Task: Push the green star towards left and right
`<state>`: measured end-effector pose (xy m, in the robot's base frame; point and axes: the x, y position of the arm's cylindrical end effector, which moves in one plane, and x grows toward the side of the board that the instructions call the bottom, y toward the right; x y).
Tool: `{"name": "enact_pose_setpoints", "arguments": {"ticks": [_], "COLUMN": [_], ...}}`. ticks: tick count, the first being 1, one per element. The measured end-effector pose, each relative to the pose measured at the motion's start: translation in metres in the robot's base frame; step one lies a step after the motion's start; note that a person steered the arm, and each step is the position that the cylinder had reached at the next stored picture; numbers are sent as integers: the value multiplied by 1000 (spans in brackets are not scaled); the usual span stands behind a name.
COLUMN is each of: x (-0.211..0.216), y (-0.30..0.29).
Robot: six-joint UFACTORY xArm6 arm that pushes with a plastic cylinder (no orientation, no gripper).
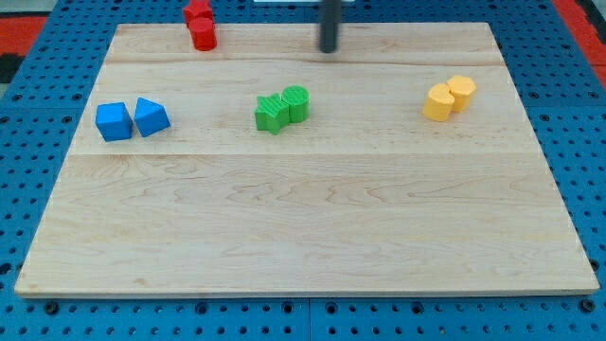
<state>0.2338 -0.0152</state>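
The green star (271,113) lies on the wooden board (303,218) a little left of centre, in the upper half. A green round block (296,102) touches its upper right side. My tip (328,48) is near the board's top edge, above and to the right of both green blocks, well apart from them. The dark rod runs up out of the view's top.
Two blue blocks (114,121) (151,116) sit side by side at the left. Two red blocks (201,26) are at the top left edge. Two yellow blocks (439,102) (461,92) sit at the right. Blue pegboard (28,76) surrounds the board.
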Motion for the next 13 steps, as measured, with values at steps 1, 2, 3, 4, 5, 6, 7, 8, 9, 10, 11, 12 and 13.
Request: {"name": "enact_pose_setpoints", "arguments": {"ticks": [1, 2, 3, 4, 5, 6, 7, 8, 9, 10, 11, 12, 13], "x": [0, 30, 56, 77, 117, 135, 154, 168, 168, 177, 192, 192, 188], "y": [-86, -86, -101, -84, -74, -50, -38, -38, -26, -26, -26, -17, -59]}}
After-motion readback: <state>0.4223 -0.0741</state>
